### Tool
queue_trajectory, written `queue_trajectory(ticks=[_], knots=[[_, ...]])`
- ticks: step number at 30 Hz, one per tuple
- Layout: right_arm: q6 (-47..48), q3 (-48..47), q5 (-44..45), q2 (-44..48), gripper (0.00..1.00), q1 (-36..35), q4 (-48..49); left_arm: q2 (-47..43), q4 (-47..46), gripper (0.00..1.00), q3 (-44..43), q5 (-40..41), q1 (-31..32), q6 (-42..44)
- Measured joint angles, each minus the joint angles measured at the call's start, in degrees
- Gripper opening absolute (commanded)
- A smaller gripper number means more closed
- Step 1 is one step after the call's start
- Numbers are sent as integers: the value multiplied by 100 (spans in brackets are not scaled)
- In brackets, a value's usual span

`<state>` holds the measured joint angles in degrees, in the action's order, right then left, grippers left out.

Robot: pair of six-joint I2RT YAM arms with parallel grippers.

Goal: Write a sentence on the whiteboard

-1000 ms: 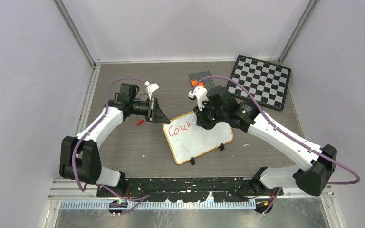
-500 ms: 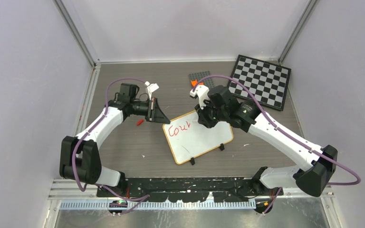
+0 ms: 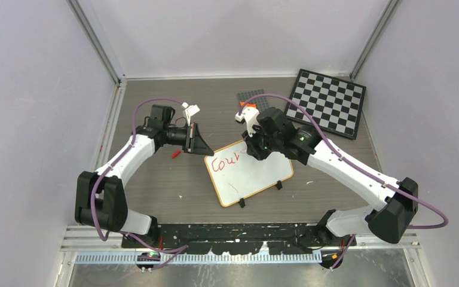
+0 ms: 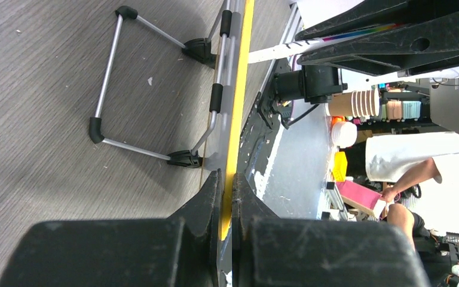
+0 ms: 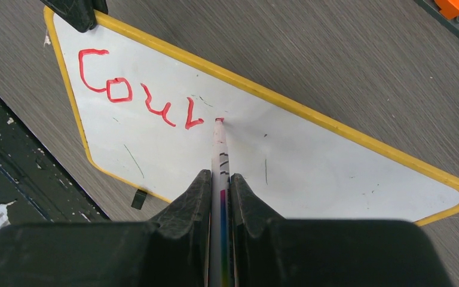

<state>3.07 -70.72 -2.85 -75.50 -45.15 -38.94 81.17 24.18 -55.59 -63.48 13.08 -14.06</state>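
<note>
In the middle of the overhead frame the whiteboard [image 3: 257, 176] sits askew on the table [image 3: 155, 179], and the left gripper [image 4: 227, 182] is clenched on the left corner of its frame. The right gripper [image 5: 219, 182], at the board's upper edge, is clamped on a marker [image 5: 219, 146] whose red tip touches the white surface just right of the sentence [image 5: 137, 98], which reads only "Cour" along the board's upper left. Farther back, toward the upper right, lie a grey studded plate [image 3: 256, 97] and a chequered board [image 3: 329, 103].

Red handwritten lettering [image 5: 130, 93] "Cour" on the whiteboard [image 5: 334, 173], top left corner
</note>
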Motion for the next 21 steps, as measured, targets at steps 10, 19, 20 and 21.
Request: queue_trajectory(ticks=[10,19,20,21], knots=[[-20,37,-133,-35,0,0,37,0,0,0,0,2,0,46],[13,164,-229,-11,0,-7,24,11,0,0,0,2,-2,85],[26,164,-225,-9,0,-7,22,11,0,0,0,0,-2,85],[39,164,-219,-7,0,-7,13,11,0,0,0,0,-2,85]])
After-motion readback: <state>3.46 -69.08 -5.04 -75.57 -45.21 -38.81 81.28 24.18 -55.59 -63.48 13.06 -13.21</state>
